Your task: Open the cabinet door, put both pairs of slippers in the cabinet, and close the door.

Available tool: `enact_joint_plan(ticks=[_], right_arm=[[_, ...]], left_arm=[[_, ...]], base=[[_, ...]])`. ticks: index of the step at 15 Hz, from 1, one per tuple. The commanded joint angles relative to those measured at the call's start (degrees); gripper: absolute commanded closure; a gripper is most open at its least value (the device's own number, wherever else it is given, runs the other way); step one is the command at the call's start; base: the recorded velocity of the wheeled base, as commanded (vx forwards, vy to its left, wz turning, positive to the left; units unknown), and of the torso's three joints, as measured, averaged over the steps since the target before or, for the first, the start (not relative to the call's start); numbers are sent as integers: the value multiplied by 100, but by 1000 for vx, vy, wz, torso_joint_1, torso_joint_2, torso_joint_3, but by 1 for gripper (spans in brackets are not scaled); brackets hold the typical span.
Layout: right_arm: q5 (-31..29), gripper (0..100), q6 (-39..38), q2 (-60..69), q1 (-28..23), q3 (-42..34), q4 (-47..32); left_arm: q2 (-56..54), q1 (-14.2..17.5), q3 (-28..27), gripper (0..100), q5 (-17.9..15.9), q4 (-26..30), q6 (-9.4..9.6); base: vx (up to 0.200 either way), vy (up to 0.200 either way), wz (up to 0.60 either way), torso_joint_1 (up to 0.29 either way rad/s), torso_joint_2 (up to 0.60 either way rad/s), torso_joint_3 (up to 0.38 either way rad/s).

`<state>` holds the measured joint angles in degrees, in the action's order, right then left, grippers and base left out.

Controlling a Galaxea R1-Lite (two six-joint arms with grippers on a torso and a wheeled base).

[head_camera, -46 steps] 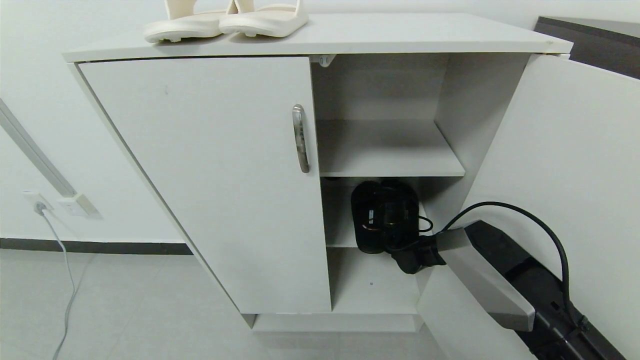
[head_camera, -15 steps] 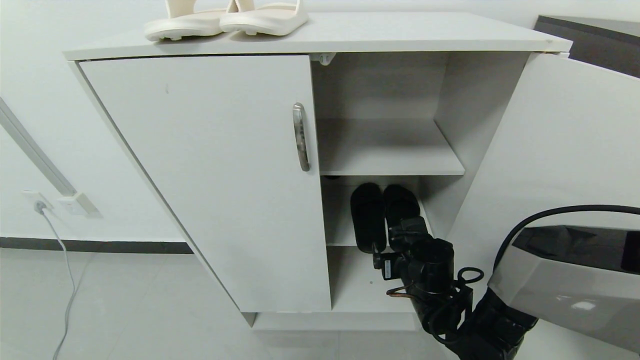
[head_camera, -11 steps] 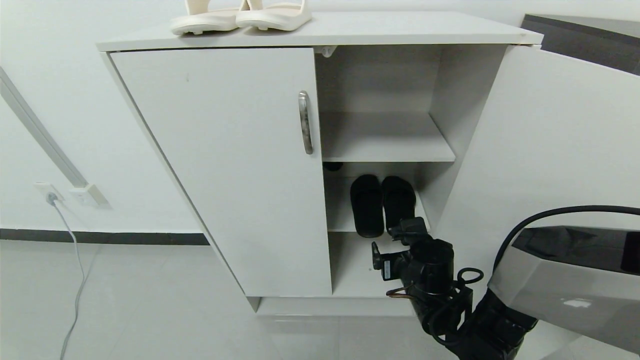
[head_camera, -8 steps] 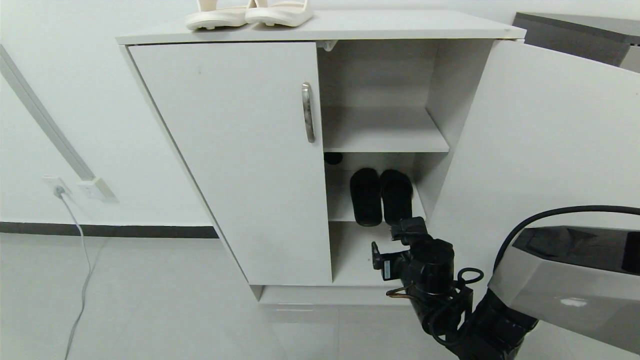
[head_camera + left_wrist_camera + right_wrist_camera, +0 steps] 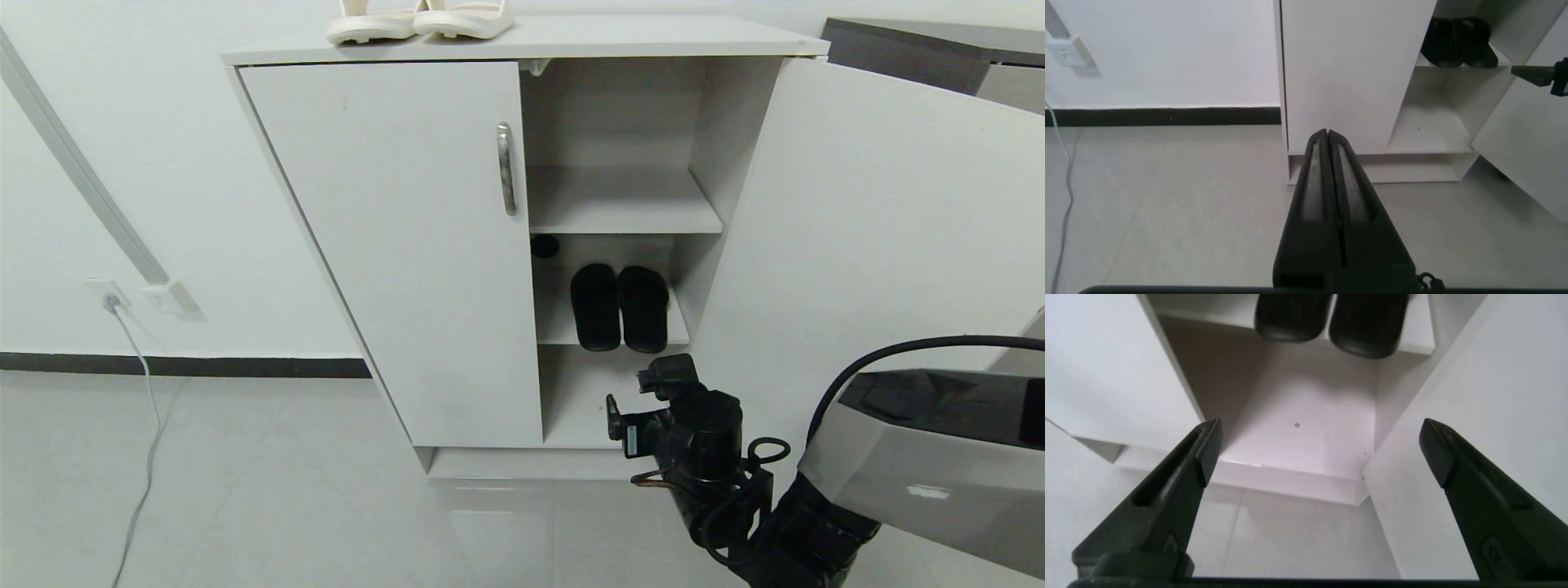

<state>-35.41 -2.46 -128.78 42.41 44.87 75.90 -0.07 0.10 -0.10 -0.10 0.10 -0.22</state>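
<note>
The white cabinet [image 5: 392, 245] has its right door [image 5: 865, 245] swung open and its left door shut. A pair of black slippers [image 5: 619, 308] lies side by side on the middle shelf, also seen as black slippers [image 5: 1331, 314] and black slippers [image 5: 1460, 45]. A cream pair of slippers [image 5: 420, 20] rests on the cabinet top. My right gripper [image 5: 641, 392] hangs open and empty in front of the bottom compartment, below the black pair; in its own view the right gripper [image 5: 1320, 433] faces the bottom shelf. My left gripper [image 5: 1328, 135] is shut and empty over the floor before the cabinet.
The handle [image 5: 507, 169] of the shut left door stands beside the opening. The upper shelf [image 5: 620, 204] holds nothing. A wall socket with a cable [image 5: 110, 298] sits low at the left. A dark piece of furniture [image 5: 922, 45] stands behind the open door.
The right gripper let go of the black slippers on the middle shelf and drew back, open. The head view has since pulled away, so the cabinet looks smaller and farther off.
</note>
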Motion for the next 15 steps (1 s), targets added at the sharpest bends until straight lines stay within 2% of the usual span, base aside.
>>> enact_joint_plan(ticks=[1, 10, 15], right_arm=[[-9, 0, 0, 2, -5, -40, 4], [-1, 0, -9, 11, 13, -93, 48], [-9, 0, -9, 11, 13, -93, 48]], left_arm=[[7, -1, 1, 100, 1, -1, -4], [7, -1, 1, 100, -8, 8, -13], [7, -1, 1, 100, -17, 8, -13]], base=[[0, 0, 0, 0, 0, 0], [0, 0, 0, 0, 0, 0], [0, 0, 0, 2, 2, 154]])
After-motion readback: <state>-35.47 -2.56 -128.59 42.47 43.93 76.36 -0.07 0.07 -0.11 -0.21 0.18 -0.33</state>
